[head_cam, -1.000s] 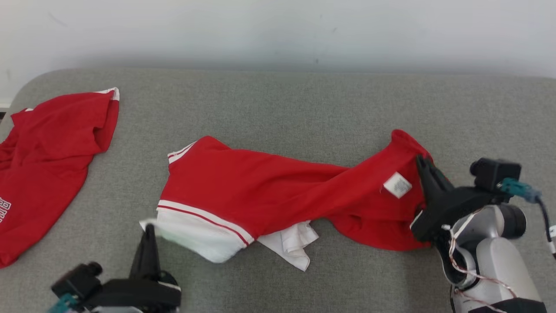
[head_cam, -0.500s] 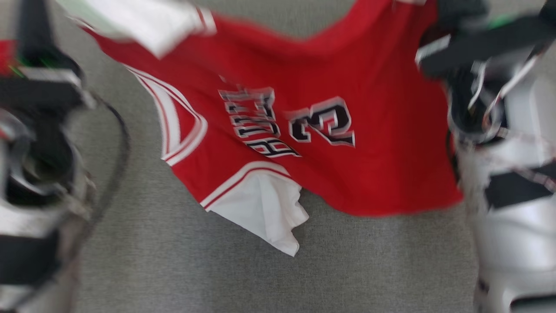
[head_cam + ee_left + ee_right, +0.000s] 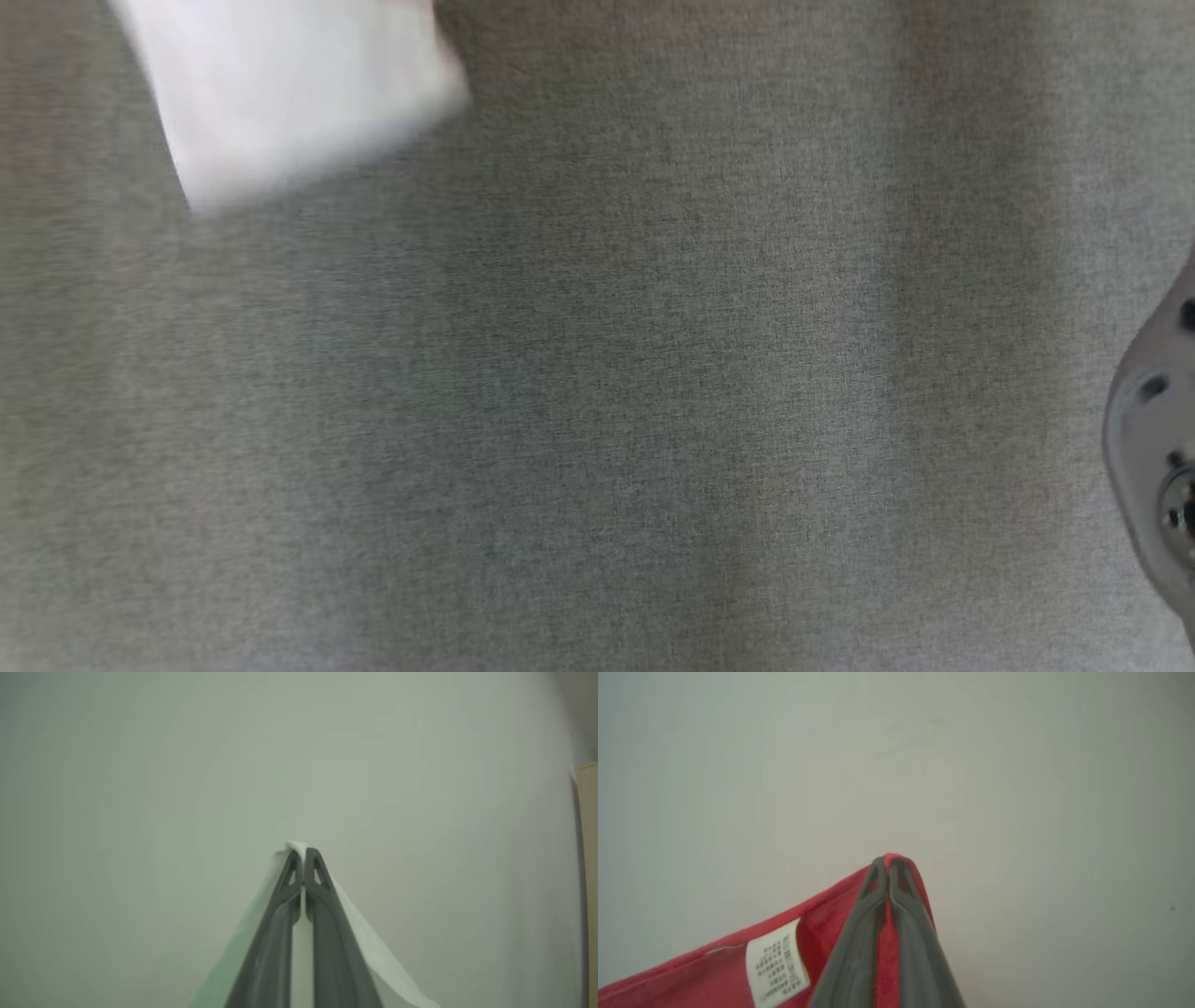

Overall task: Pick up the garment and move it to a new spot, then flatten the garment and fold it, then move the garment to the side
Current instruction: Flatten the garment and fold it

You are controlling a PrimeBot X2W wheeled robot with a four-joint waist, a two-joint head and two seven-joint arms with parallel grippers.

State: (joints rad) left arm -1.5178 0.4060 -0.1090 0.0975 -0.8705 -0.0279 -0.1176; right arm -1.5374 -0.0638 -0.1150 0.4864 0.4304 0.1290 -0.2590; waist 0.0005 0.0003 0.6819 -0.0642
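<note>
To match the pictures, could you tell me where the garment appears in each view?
Head view: garment, blurred white patch, top left.
Left wrist view: white cloth between the fingers, bottom centre.
Right wrist view: red cloth with label, lower left.
Shared landmark: pale wall in both wrist views.

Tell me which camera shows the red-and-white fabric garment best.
The right wrist view: the red-and-white fabric garment is sharp there, white printed label included. The left wrist view gives a pinched white edge; the head view a white blur.

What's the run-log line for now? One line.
left pincer: shut on garment, white edge | right pincer: shut on red edge by label | garment: hangs from both
</note>
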